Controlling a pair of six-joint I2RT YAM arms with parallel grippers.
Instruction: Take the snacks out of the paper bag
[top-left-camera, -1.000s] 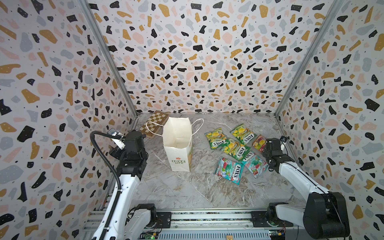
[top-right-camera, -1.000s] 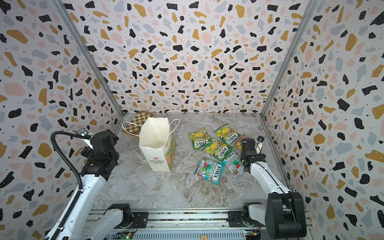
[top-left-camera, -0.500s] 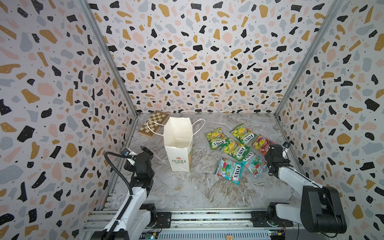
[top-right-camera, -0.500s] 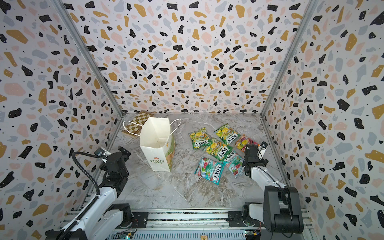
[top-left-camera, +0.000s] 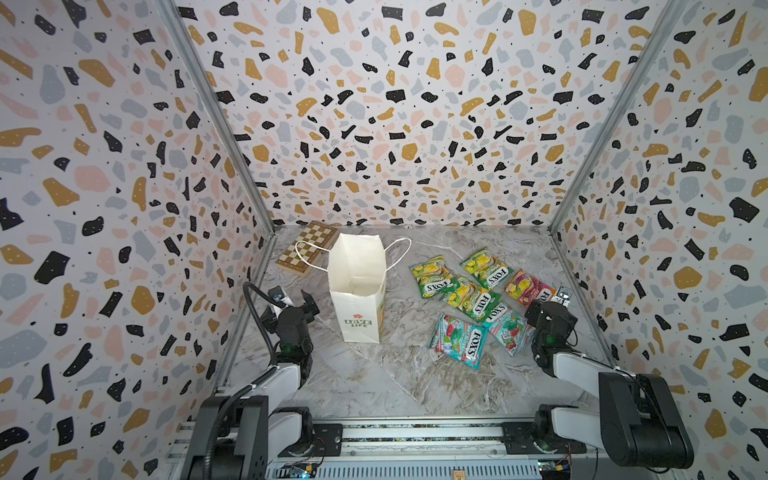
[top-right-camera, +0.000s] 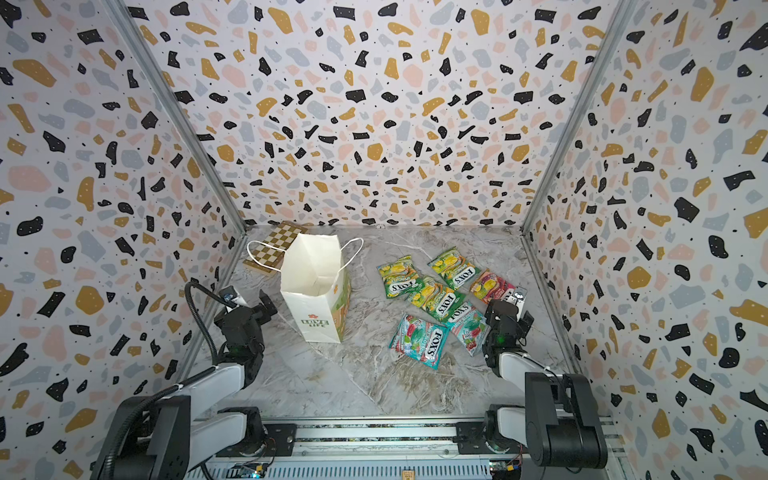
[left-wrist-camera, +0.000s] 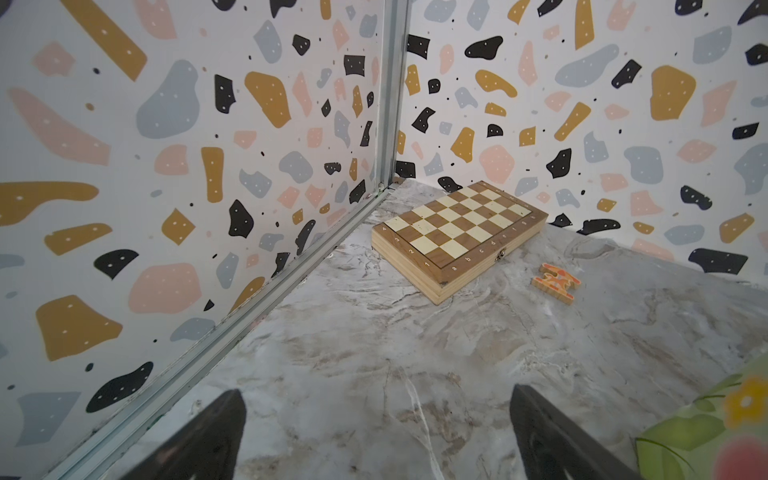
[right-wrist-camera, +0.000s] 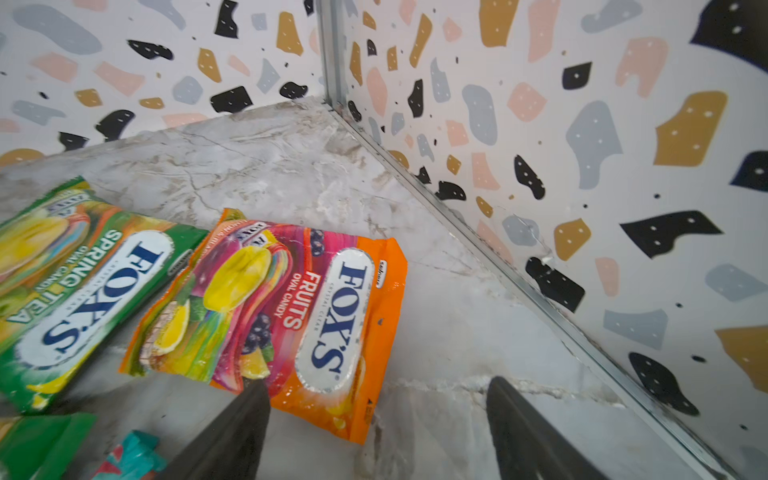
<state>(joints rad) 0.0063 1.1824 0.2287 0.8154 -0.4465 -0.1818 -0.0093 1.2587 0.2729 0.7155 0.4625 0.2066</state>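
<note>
The white paper bag (top-left-camera: 359, 291) (top-right-camera: 316, 291) stands upright with its mouth open; only white paper shows inside. Several snacks lie flat on the marble floor to its right: green-yellow packets (top-left-camera: 430, 276), teal-red ones (top-left-camera: 457, 340) and a pink-orange one (top-left-camera: 525, 289) (right-wrist-camera: 270, 307). My left gripper (top-left-camera: 295, 305) (left-wrist-camera: 376, 390) is left of the bag, open over bare floor. The bag's flowered side (left-wrist-camera: 715, 424) edges into the left wrist view. My right gripper (top-left-camera: 546, 309) (right-wrist-camera: 378, 382) is open just short of the pink-orange packet's corner, holding nothing.
A wooden chessboard (top-left-camera: 307, 249) (left-wrist-camera: 457, 232) lies in the back left corner, with a small orange piece (left-wrist-camera: 556, 282) near it. Patterned walls close in on three sides. The right wall's metal rail (right-wrist-camera: 519, 282) runs close to my right gripper. The arms' base rail (top-left-camera: 415, 432) crosses the front.
My left arm has dropped from beside the bag's top and pulled back toward the front. The right gripper has stayed close to the pink-orange packet.
</note>
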